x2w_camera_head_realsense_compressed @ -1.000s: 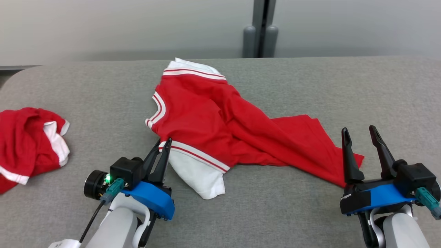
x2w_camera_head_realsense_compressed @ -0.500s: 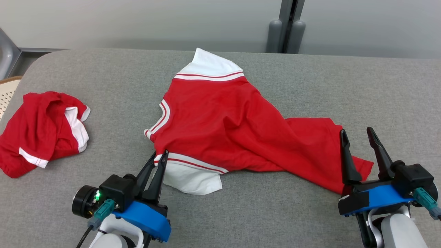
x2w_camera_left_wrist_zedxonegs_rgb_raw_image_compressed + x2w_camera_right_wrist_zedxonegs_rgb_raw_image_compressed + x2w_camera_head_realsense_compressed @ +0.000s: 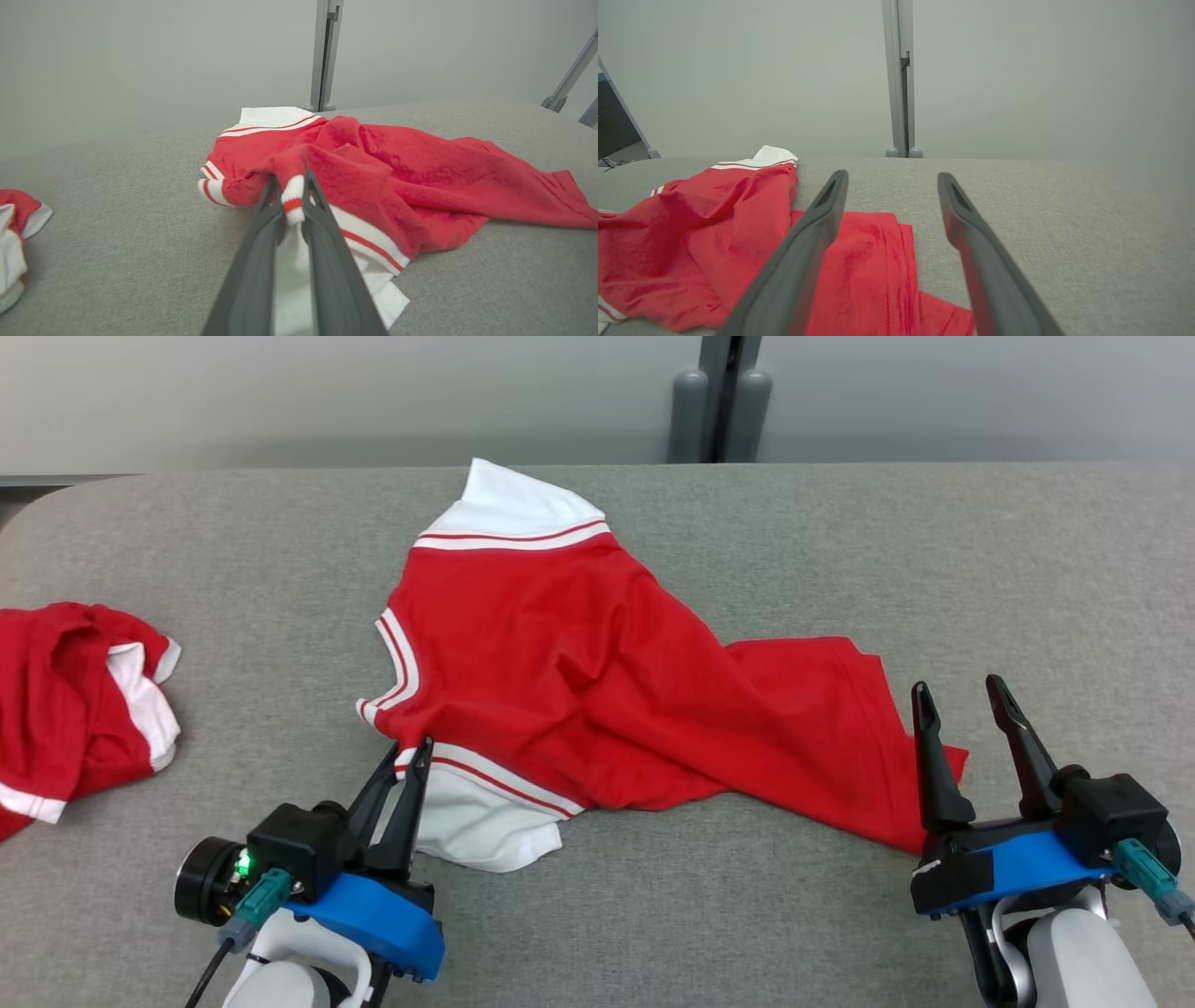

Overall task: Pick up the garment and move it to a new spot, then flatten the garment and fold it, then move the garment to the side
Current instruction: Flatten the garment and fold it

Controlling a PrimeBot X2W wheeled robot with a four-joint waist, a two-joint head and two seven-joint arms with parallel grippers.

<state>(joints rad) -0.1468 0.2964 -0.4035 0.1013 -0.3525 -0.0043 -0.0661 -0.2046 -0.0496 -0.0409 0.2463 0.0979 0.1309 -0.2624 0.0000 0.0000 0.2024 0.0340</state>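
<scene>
Left tool [image 3: 412, 744] clenched on red garment [image 3: 579, 681] trim, right tool [image 3: 959, 686] released, spread wide

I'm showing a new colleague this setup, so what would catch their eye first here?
A bright red shirt with white sleeves sprawls crumpled across the middle of the grey table. The left gripper pinches its striped edge at the near left, while the right gripper stands open by the hem. A second red shirt lies bunched at the table's left edge.

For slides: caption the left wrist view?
Left gripper pinching the red shirt at its striped edge on the grey surface.
</scene>
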